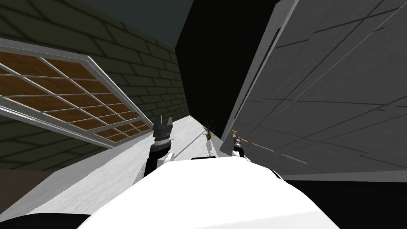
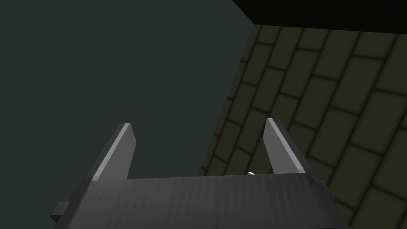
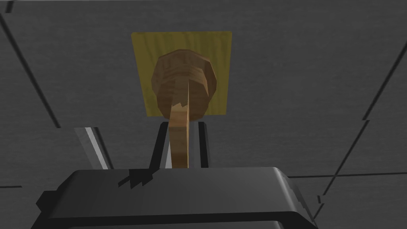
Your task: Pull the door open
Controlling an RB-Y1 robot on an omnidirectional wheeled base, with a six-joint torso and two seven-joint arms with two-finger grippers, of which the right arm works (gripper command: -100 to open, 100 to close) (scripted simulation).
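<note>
1. Here, the right claw (image 3: 181, 129) was clenched on the wooden lever handle (image 3: 179, 147), with its two fingers pressed to the lever's sides.
2. The lever ran out from a rounded brown hub (image 3: 183, 81) set on a square yellow plate (image 3: 139, 59), which was fixed to the dark grey door (image 3: 310, 79).
3. In the head view, the door filled the right side of the scene and was scored with thin panel lines. The handle sat low near the door's left edge, close to a pale frame (image 1: 254, 79).
4. The left claw (image 2: 197, 123) was released, its fingers wide apart with nothing between them. That arm stood raised to the left of the handle, well apart from the door.
5. Between the two arms and farther off, a small brownish pot (image 1: 207, 136) held a spiky green plant (image 1: 209, 128). It sat on a white base (image 1: 208, 148) on the white floor (image 1: 119, 159).
6. On the left, a white-framed window (image 1: 89, 59) with brown panes was set in an olive brick wall (image 1: 131, 51).
7. A black area (image 1: 214, 59) lay at the far end, between the wall and the door.
</note>
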